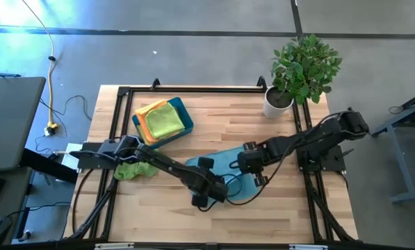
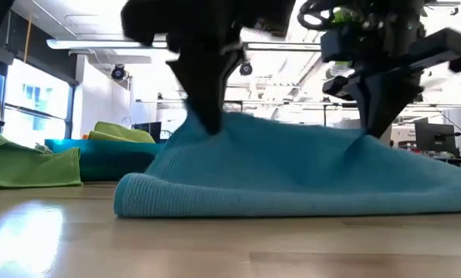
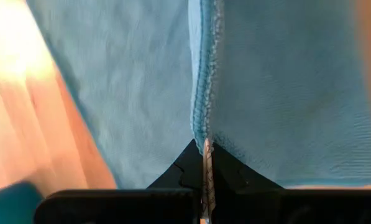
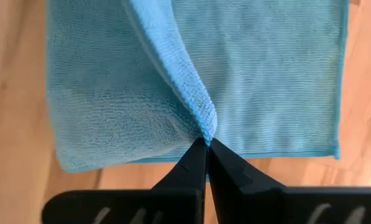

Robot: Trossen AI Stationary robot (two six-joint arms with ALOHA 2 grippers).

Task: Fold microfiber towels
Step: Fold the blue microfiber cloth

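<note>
A light blue microfiber towel point(image 1: 229, 170) lies mid-table and is raised at two places like a tent point(image 2: 292, 166). Its near folded edge point(image 2: 137, 202) rests on the wood. My left gripper point(image 1: 206, 198) is shut on the towel's near left part, and my right gripper point(image 1: 257, 177) is shut on its right part. Both point steeply down. A lime green towel point(image 1: 133, 170) lies crumpled on the table to the left. Yellow, orange and green towels point(image 1: 162, 119) sit stacked in the teal tray point(image 1: 188, 118). My left gripper point(image 3: 205, 149) pinches the blue towel's stitched hem point(image 3: 202, 127) between its two fingers, from above. The hem runs straight away from the fingertips. That spot is lifted, and the cloth slopes down to the table around it point(image 2: 207, 127). My right gripper point(image 4: 207, 144) pinches a raised ridge of the blue towel point(image 4: 204, 124) between its two fingers, from above. The ridge is a fold, so more than one layer. The cloth falls away on both sides, and its edges lie on the table point(image 2: 369, 139).
A potted plant point(image 1: 301, 69) stands at the far right corner. The teal tray sits at the far left, inside the black frame point(image 1: 193, 89) that rims the table. Bare wood point(image 1: 277, 215) shows along the near edge.
</note>
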